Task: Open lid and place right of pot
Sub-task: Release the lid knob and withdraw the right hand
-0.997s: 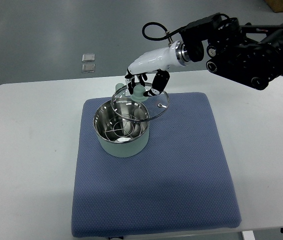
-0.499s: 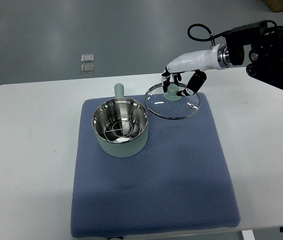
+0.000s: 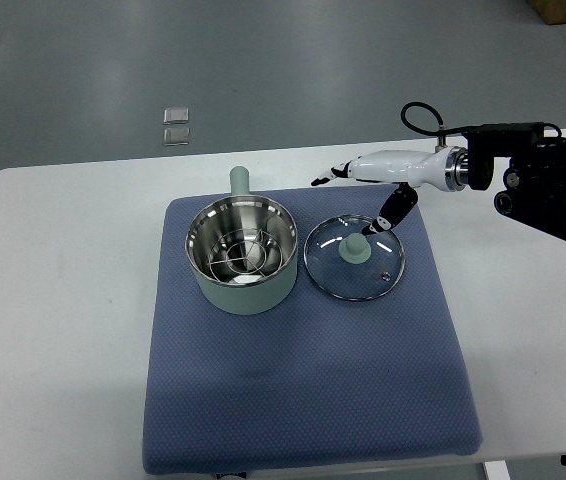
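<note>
Right arm: comes in from the right edge, its black upper part behind and to the right of the lid (image 3: 355, 258), its white forearm lying level toward the left
Right hand (image 3: 363, 190): above the far side of the lid, fingers spread, gripping nothing
Thumb: points down, its tip just beside the lid's knob

Shiny steel pot (image 3: 240, 255), clear glass lid (image 3: 354, 259), matt woven blue mat (image 3: 313, 380).
</note>
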Available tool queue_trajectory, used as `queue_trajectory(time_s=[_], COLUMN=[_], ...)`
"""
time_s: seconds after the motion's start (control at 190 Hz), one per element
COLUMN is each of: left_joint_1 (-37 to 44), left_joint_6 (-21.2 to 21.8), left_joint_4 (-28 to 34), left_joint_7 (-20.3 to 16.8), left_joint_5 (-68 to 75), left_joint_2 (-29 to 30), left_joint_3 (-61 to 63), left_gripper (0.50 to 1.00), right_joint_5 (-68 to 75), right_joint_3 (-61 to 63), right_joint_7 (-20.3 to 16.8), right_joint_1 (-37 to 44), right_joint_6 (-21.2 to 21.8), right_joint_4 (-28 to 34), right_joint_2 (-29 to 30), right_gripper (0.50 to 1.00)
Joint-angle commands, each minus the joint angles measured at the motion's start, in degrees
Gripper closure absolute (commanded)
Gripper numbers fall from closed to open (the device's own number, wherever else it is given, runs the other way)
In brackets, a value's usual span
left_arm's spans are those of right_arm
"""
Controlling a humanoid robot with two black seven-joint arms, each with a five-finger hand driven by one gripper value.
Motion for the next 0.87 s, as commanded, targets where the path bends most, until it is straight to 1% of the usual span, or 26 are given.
queue_trajectory(time_s=[0.0,0.047,0.084,0.11,0.121,0.142,0.147,0.152,0.157,0.163,0.168,0.173,0.199,0.252,0.299,0.331,0.383,0.388,0.399,0.467,0.472,0.514,0.646,0.73,0.756,0.866], left_joint_1=[0.00,0.00,0.00,0.00,0.00,0.00,0.00,0.00,0.00,0.00,0.00,0.00,0.00,0.00,0.00,0.00,0.00,0.00,0.00,0.00,0.00,0.00,0.00,0.00,0.00,0.00], left_joint_6=[-0.03,0.06,0.06,-0.03,-0.03,-0.03,0.06,0.06,0.06,0.06,-0.03,-0.03,-0.03,0.06,-0.03,0.06,0.06,-0.03,-0.03,-0.03,0.06,-0.03,0.06,0.06,0.06,-0.03], left_joint_4=[-0.01,-0.01,-0.01,-0.01,-0.01,0.07,-0.01,-0.01,-0.01,-0.01,0.07,0.07,0.07,-0.01,-0.01,-0.01,-0.01,0.07,-0.01,-0.01,-0.01,-0.01,-0.01,-0.01,-0.01,-0.01], left_joint_7=[-0.06,0.02,-0.06,0.02,0.02,0.02,0.02,0.02,0.02,0.02,0.02,0.02,0.02,0.02,0.02,0.02,0.02,0.02,0.02,0.02,0.02,0.02,0.02,-0.06,0.02,0.02], left_joint_5=[0.00,0.00,0.00,0.00,0.00,0.00,0.00,0.00,0.00,0.00,0.00,0.00,0.00,0.00,0.00,0.00,0.00,0.00,0.00,0.00,0.00,0.00,0.00,0.00,0.00,0.00], left_joint_2=[0.00,0.00,0.00,0.00,0.00,0.00,0.00,0.00,0.00,0.00,0.00,0.00,0.00,0.00,0.00,0.00,0.00,0.00,0.00,0.00,0.00,0.00,0.00,0.00,0.00,0.00], left_joint_3=[0.00,0.00,0.00,0.00,0.00,0.00,0.00,0.00,0.00,0.00,0.00,0.00,0.00,0.00,0.00,0.00,0.00,0.00,0.00,0.00,0.00,0.00,0.00,0.00,0.00,0.00], left_gripper=[0.500,0.500,0.500,0.500,0.500,0.500,0.500,0.500,0.500,0.500,0.500,0.500,0.500,0.500,0.500,0.500,0.500,0.500,0.500,0.500,0.500,0.500,0.500,0.500,0.500,0.500], right_joint_5=[8.95,18.33,25.12,31.95,31.97,36.63,38.89,38.92,41.09,41.11,43.03,43.05,49.18,58.15,64.13,68.26,68.27,74.45,75.73,77.68,81.16,83.30,84.71,84.71,84.18,83.92], right_joint_3=[4.23,7.39,9.42,11.26,11.26,12.40,12.84,12.84,13.28,13.28,13.63,13.63,14.42,15.13,15.30,15.30,15.30,15.30,15.39,15.39,15.39,15.39,16.62,17.50,19.96,21.02], right_joint_7=[-1.64,-4.18,-5.95,-8.14,-8.14,-9.73,-10.68,-10.69,-11.56,-11.57,-12.44,-12.45,-15.34,-19.04,-20.71,-21.06,-21.06,-21.41,-21.50,-21.50,-21.50,-21.50,-20.54,-20.62,-20.62,-20.62], right_joint_1=[-1.20,-2.69,-3.75,-4.80,-4.80,-5.51,-5.85,-5.86,-6.12,-6.12,-6.38,-6.38,-7.00,-7.26,-7.44,-7.70,-7.70,-8.57,-8.67,-8.93,-9.37,-9.64,-10.95,-11.22,-12.01,-13.59], right_joint_6=[1.90,3.74,5.06,6.73,6.73,7.79,8.31,8.31,8.84,8.84,9.45,9.46,10.68,11.39,11.30,11.30,11.30,11.30,11.30,11.30,11.30,11.30,11.04,11.30,11.74,12.09], right_joint_4=[-4.01,-7.08,-8.31,-9.28,-9.28,-9.90,-10.16,-10.16,-10.33,-10.34,-10.51,-10.51,-10.95,-11.74,-12.27,-12.62,-12.62,-12.80,-12.80,-12.80,-12.80,-12.80,-12.88,-12.88,-12.88,-12.88], right_joint_2=[0.91,1.35,1.70,2.40,2.40,3.11,3.45,3.46,3.81,3.81,4.07,4.07,4.77,5.57,5.83,6.01,6.01,6.53,6.71,6.97,7.93,8.47,8.73,8.73,9.52,10.67], right_gripper=[0.572,0.570,0.570,0.570,0.570,0.570,0.570,0.570,0.570,0.570,0.570,0.570,0.568,0.568,0.568,0.568,0.568,0.568,0.568,0.568,0.568,0.566,0.566,0.566,0.566,0.566])
